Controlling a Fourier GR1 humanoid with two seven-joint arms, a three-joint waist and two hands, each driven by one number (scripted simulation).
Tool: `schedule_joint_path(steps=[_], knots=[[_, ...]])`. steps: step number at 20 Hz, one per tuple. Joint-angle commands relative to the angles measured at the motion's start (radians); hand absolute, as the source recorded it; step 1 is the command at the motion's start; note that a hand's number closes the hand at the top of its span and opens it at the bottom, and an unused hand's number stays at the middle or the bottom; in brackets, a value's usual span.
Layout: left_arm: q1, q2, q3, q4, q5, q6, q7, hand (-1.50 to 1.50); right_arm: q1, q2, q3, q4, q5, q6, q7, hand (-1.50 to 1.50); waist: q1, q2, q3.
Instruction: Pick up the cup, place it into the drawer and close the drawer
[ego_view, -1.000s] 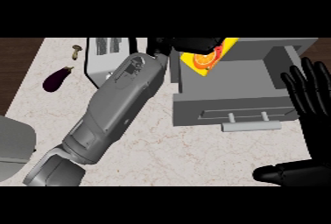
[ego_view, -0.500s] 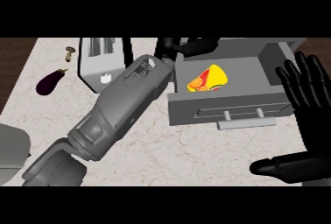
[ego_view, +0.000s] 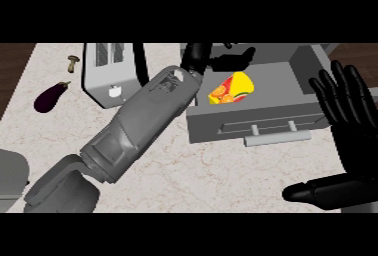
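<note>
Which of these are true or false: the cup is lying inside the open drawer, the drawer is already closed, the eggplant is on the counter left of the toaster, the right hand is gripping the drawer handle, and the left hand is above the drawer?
1. The cup lies inside the drawer. True.
2. The drawer is closed. False: it stands pulled out, its inside showing.
3. The eggplant lies on the counter left of the toaster. True.
4. The right hand grips the drawer handle. False: it is open, fingers up, at the view's right edge, apart from the handle.
5. The left hand is above the drawer's far left part. True.
</note>
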Motion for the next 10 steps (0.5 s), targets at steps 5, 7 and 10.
schedule_joint_path(steps=[5, 7, 10], knots=[[0.039, 0.0, -0.027, -0.03, 0.083, -0.017, -0.085, -1.5, -0.036, 0.014, 0.004, -0.017, -0.044, -0.006, 0.031, -1.5, 0.004, 0.002, -0.001], [0.005, 0.0, -0.013, -0.071, 0.131, -0.017, -0.061, -1.5, -0.031, 0.044, 0.034, -0.013, -0.021, -0.026, 0.023, -1.5, 0.007, 0.0, -0.001], [-0.059, 0.0, 0.055, -0.025, 0.159, -0.061, -0.105, -1.5, 0.002, 0.008, -0.012, -0.004, -0.113, 0.04, 0.019, -1.5, 0.019, -0.001, -0.001]])
